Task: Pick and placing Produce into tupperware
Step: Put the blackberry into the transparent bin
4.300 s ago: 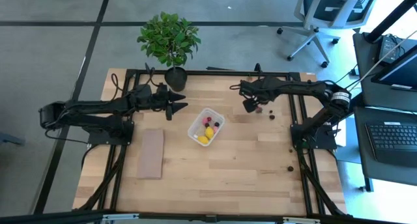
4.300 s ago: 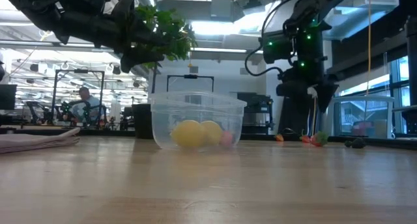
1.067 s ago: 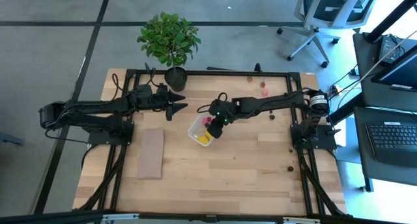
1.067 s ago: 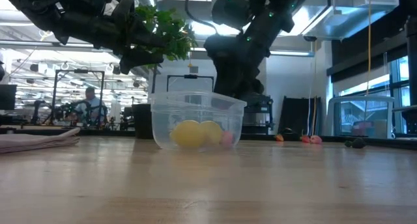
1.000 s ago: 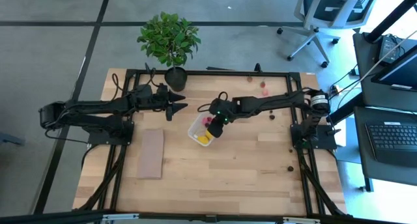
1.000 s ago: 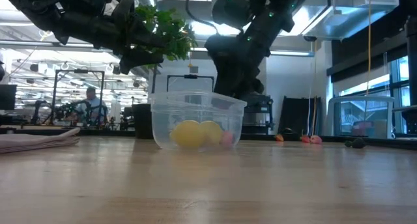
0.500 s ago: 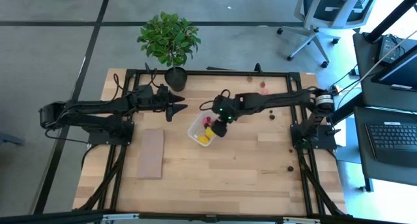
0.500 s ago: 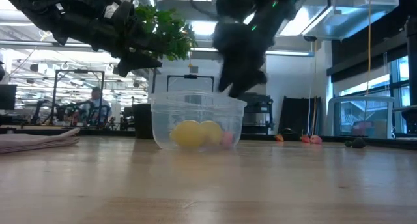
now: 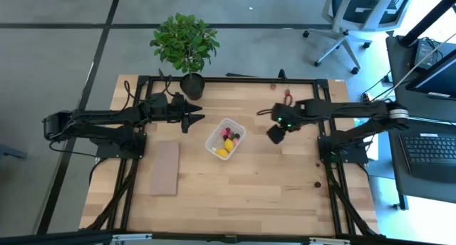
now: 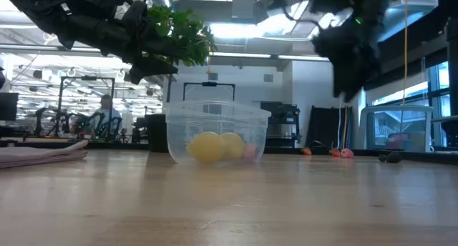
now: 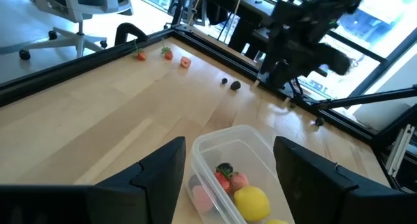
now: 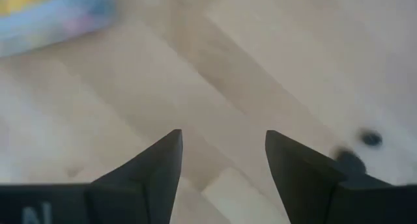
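Wooden table [image 9: 235,181] with a black frame stands on a grey floor, with a potted plant [image 9: 184,43] at its far edge and an office chair [image 9: 360,13] beyond the far right corner.

On the left side, the left arm lies stretched toward the middle. Its left gripper [image 9: 196,112] hangs in the air just left of the tub [image 9: 225,138], pointing at it. In the left wrist view its two fingers [image 11: 156,178] stand apart with nothing between them, and the tub shows in the gap beyond them.

From the base at the right edge, the right arm reaches inward, bent at the elbow. The right gripper [image 9: 275,134] hangs above bare wood, to the right of the tub and clearly apart from it. In the right wrist view its fingers [image 12: 146,168] are spread, with only table between them.

Near the table's centre stands the clear tub. Its long axis runs diagonally, from near-left to far-right in the high view. Inside it lie yellow pieces [image 9: 228,145] at the nearer end and red and pink pieces [image 11: 225,178] at the farther end.

More produce lies loose on the table. Small red pieces [image 11: 166,53] rest near the far edge, and dark pieces [image 11: 230,84] rest toward the right side. A folded pinkish-tan cloth [image 9: 165,168] lies flat on the left half.
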Robot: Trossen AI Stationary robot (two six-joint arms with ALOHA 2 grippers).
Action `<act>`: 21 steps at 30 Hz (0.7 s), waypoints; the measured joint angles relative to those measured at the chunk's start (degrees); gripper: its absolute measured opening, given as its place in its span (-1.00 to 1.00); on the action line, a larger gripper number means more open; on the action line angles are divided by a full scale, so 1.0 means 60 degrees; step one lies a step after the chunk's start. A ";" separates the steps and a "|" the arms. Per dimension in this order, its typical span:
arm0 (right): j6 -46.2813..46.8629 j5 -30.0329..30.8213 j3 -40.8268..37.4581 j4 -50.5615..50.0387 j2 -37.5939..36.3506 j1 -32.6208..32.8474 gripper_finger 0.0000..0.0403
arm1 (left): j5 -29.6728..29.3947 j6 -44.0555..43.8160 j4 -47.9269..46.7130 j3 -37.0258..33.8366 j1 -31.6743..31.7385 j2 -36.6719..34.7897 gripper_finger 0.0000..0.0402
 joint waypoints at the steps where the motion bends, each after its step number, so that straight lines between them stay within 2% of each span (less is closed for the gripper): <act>1: 0.0196 0.0081 -0.0435 0.0117 -0.0264 -0.0098 0.10 | 0.0000 0.0000 -0.0003 0.0000 0.0000 0.0000 0.12; 9: 0.2559 0.1215 -0.2754 0.0070 -0.1633 -0.0506 0.10 | 0.0000 0.0000 -0.0001 0.0000 0.0007 0.0000 0.12; 21: 0.3025 0.2102 -0.4004 0.1070 -0.1699 -0.0545 0.10 | 0.0000 -0.0029 -0.0002 0.0000 0.0007 0.0000 0.12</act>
